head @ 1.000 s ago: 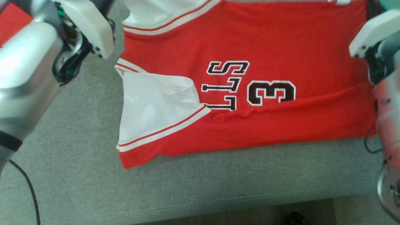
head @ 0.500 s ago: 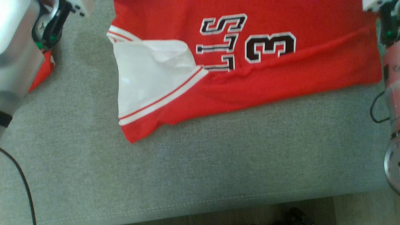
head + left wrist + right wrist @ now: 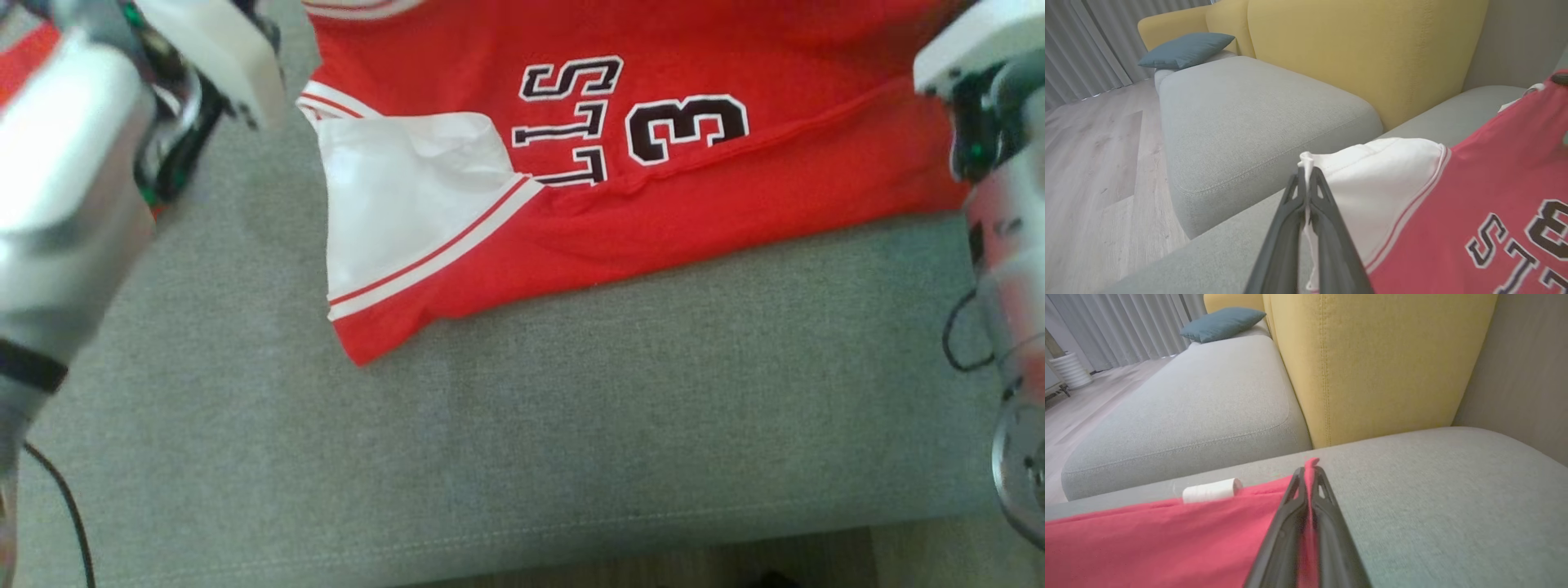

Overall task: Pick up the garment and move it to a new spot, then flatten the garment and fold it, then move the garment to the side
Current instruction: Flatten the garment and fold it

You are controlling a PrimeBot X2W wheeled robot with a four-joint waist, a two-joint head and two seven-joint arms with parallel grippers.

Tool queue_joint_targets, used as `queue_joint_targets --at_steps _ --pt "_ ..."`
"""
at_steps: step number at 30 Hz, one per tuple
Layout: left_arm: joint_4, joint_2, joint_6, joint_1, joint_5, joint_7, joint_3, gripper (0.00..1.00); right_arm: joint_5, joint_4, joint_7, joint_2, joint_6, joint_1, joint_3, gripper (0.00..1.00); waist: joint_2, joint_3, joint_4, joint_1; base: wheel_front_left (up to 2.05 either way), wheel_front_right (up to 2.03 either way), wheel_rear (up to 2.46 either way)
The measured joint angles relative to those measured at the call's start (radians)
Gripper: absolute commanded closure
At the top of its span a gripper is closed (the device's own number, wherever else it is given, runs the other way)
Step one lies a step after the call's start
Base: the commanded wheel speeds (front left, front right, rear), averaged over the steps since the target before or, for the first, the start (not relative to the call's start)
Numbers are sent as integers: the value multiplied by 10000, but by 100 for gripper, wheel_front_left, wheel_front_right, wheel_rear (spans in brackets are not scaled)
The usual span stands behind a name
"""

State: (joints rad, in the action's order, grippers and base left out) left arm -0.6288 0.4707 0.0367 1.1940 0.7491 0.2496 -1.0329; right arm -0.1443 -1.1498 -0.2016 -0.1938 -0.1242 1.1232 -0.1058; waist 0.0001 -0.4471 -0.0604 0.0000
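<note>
Garment (image 3: 735,204): red jersey, laid on the grey seat cushion (image 3: 571,425), from 10 to 2 o'clock in the head view; a long crease is seen below the numeral.
Left gripper (image 3: 1306,179): fingers pressed together, the white sleeve (image 3: 1372,183) edge pinched between them.
Right gripper (image 3: 1309,473): likewise closed, a red hem corner pinched.
Nearby: the jersey's white label (image 3: 1211,490), at 9 o'clock from the right fingertips.
Done: pick-up and move judged complete.
In hand: folding, the far edge seemingly stretched between both grips, though lift cannot be confirmed.
Left: the rest of the folding, then shifting aside.
</note>
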Motion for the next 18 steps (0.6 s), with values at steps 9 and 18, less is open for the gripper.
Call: queue_joint_targets --at_steps 9,18 --pt "1941 639 -236 -1844 35 -48 -307 100 -882 -257 997 -476 0 -1121 997 100 0 974 304 0 0 0 0" --pt "3590 1220 -711 -3233 138 -669 -924 100 -1664 -209 2255 -936 0 -2104 1829 100 0 1791 560 -1 0 0 0"
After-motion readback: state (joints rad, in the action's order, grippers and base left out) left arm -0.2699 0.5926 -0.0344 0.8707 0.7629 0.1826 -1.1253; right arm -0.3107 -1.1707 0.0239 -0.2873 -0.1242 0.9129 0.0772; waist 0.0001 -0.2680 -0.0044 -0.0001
